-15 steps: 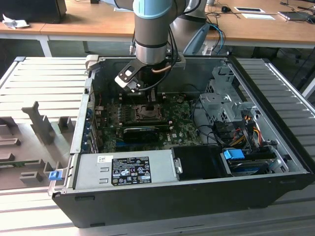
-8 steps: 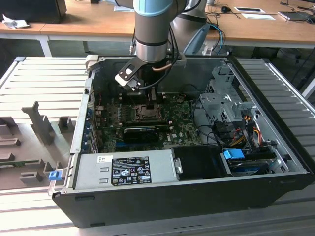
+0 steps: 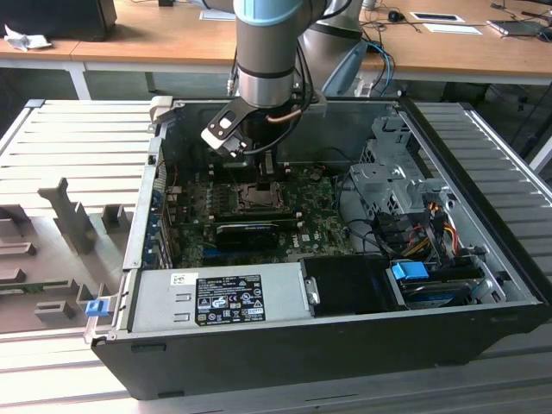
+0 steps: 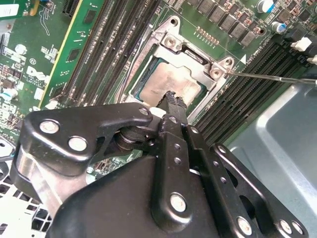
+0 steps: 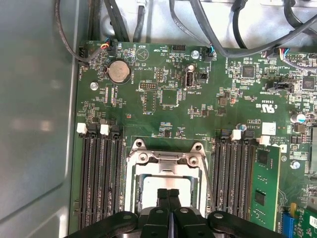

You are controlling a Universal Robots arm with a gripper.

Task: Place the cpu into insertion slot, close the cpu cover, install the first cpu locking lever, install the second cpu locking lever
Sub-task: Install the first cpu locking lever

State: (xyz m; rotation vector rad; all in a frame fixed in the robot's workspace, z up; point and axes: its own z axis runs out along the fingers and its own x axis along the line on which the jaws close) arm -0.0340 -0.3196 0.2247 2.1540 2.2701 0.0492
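my gripper [image 4: 173,99] is pinched shut with nothing between the fingers. the two black tips are side by side and pointed straight down at the chip [image 4: 168,82]. the chip lies flat in its socket [image 4: 166,42], square to the frame, so i judge the placing step done. in the exterior view my arm reaches down into the open computer case [image 3: 483,285], right over this spot.

the cover [image 4: 148,69] looks to be down around the chip, with the chip's face showing through its window. i can't tell whether it sits fully flat, or whether my tips touch the chip or hover just above it. one lever [image 4: 272,78] stands out to the side as a thin bare rod, apart from the frame, so by my reading the work is at the cover and the levers are not yet latched.

handling here calls for a straight, light press. the tips are narrow, and a sideways slip would scrape them across the chip or onto the green board [image 5: 173,99].

the chip's face is pale, matte metal with a smeared, slightly dull look. the cover and socket rim are bright stamped sheet, thin, with rounded corners and shiny screw heads. the lever is springy-looking wire, smooth and hard to catch. long black ribbed memory slots [image 5: 99,168] run along both sides of the socket, close beside it.
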